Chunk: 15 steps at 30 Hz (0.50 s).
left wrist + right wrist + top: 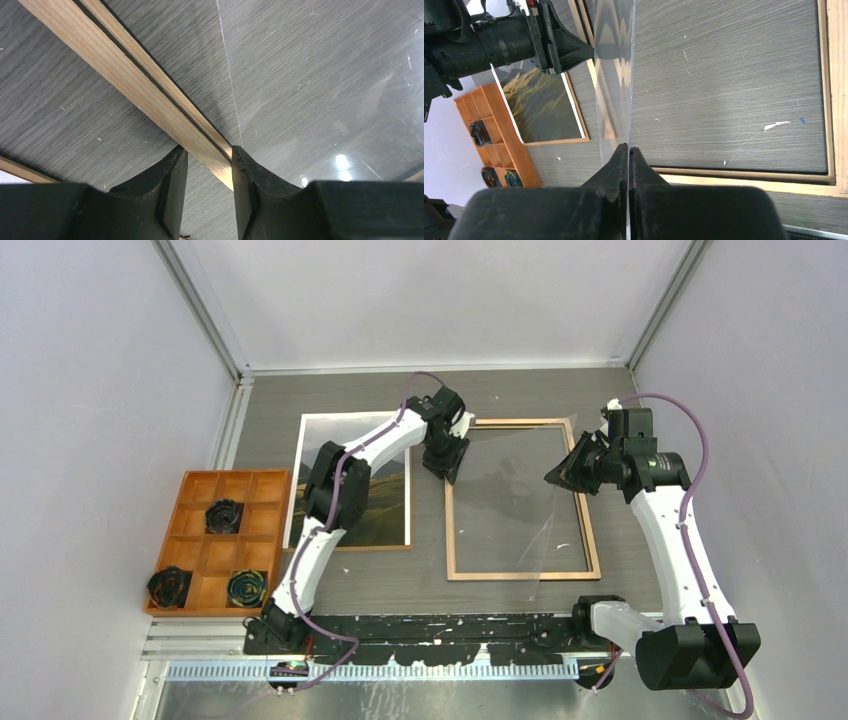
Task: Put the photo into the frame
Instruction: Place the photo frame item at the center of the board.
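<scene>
Your orange tray [283, 530] sits at the table's [400, 580] left edge. It holds three dark coiled pieces: one [224, 515] in a compartment toward the far side and two [170, 586] [246, 587] at the near corners. The other compartments that show are bare.

The photo [385, 505] lies flat and face up just right of the tray, beside the frame [480, 575] and not in it. A thin brown edge shows along the photo's near side. The frame lies wood side up in the middle of the table.

Two things stand in your way. The left arm [330, 490] stretches across the photo. The clear pane [510, 490] hangs tilted over the frame's opening, pinched by its edge in the clenched right gripper [628, 147].

Your left gripper [207, 155] is down at the frame's left rail near the far corner. Its jaws are parted and straddle the rail, with bare table showing between the rail and one finger [172, 175] — so it grips nothing.
</scene>
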Each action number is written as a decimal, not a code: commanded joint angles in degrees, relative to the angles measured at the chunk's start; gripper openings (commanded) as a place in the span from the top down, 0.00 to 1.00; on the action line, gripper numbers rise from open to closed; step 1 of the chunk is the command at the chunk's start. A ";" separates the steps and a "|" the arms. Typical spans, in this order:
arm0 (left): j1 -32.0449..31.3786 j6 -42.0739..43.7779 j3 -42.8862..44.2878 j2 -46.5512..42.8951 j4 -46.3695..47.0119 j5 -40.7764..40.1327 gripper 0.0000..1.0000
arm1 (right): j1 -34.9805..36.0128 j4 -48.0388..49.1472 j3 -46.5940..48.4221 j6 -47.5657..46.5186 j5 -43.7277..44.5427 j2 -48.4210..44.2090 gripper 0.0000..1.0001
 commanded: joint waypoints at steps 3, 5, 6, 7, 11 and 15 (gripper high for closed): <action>-0.18 6.72 -4.84 -2.15 3.34 -8.88 0.66 | -0.03 0.32 0.47 -0.36 -0.40 -1.32 0.99; -0.26 8.19 -6.68 -2.70 4.72 -11.96 0.67 | 0.04 1.20 0.11 0.16 -1.05 -1.22 0.99; -0.16 8.84 -7.88 -3.00 5.79 -13.43 0.67 | 0.04 1.93 -0.23 0.46 -1.35 -1.18 0.99; -0.14 9.60 -9.05 -3.36 6.84 -15.68 0.67 | 0.01 2.59 -0.94 0.85 -1.56 -1.29 0.99; -0.06 14.13 -13.13 -4.65 10.38 -19.06 0.69 | 0.03 5.55 -3.49 2.12 -3.33 -1.40 0.99; -0.10 16.46 -11.73 -3.71 10.83 -21.73 0.71 | 0.03 8.45 -4.86 3.15 -5.24 -0.73 0.99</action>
